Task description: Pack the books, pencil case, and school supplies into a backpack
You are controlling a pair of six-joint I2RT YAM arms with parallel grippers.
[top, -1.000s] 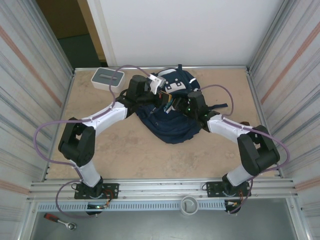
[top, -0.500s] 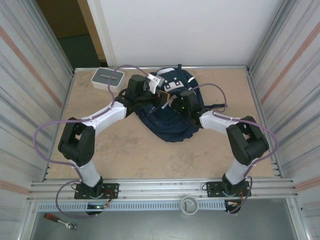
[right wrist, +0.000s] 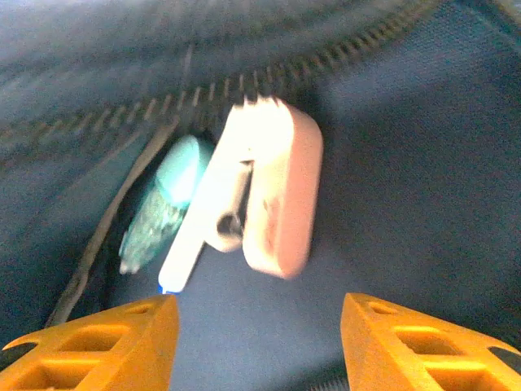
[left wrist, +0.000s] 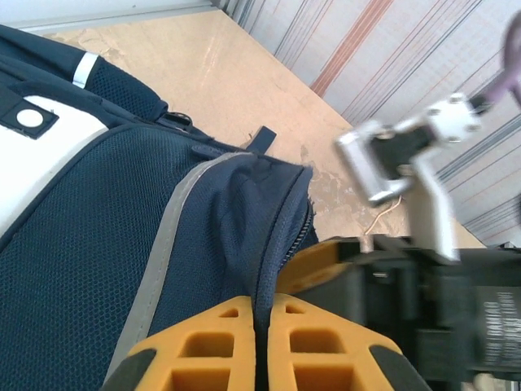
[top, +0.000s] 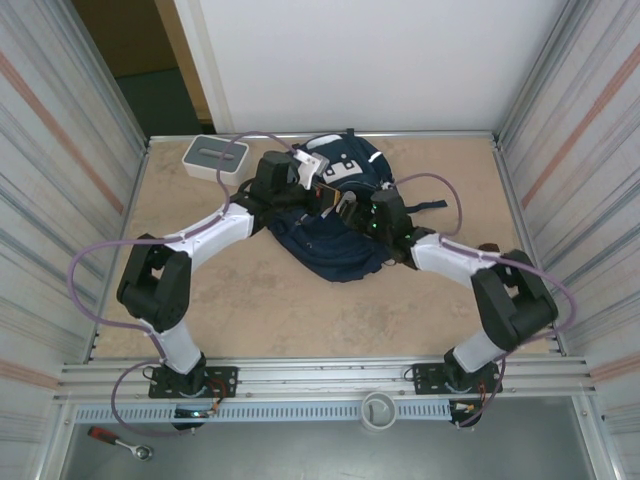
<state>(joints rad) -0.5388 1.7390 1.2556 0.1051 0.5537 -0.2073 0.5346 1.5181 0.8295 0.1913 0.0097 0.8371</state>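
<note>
**Item 1. Wrench**: red handle, lying on the grey ledge in front of the bench, at the near left corner.

**Item 2. Bench**: beige top, walled left and right by ribbed metal panels. Both arm bases are bolted to a rail along its near edge.

**Item 3. Left arm**: black and white with a lilac cable. It reaches forward and to the right toward the backpack.

**Item 4. Right arm**: the same make. It reaches forward and to the left, meeting the left arm over the backpack.

**Item 5. Left end effector**: orange fingers pressed together, clamping a raised fold of navy fabric at the backpack's zipper edge.

**Item 6. Right end effector**: orange fingers spread apart with nothing between them. It sits low over navy fabric, with the marker and pen just beyond the fingertips.

**Item 7. Marker**: small teal tube lying on navy fabric just below a line of zipper teeth. Its left side sits against a seam. It touches or nearly touches the pen.

**Item 8. Pen**: pink and white, blurred, just right of the marker on the same fabric.

**Item 9. Backpack**: navy with white patches and a thin white stripe. It lies flat at the centre of the bench's far half, under both end effectors.

**Item 10. Box**: white with a grey top, at the far left of the bench, beside the left arm's wrist and apart from the backpack.
</note>
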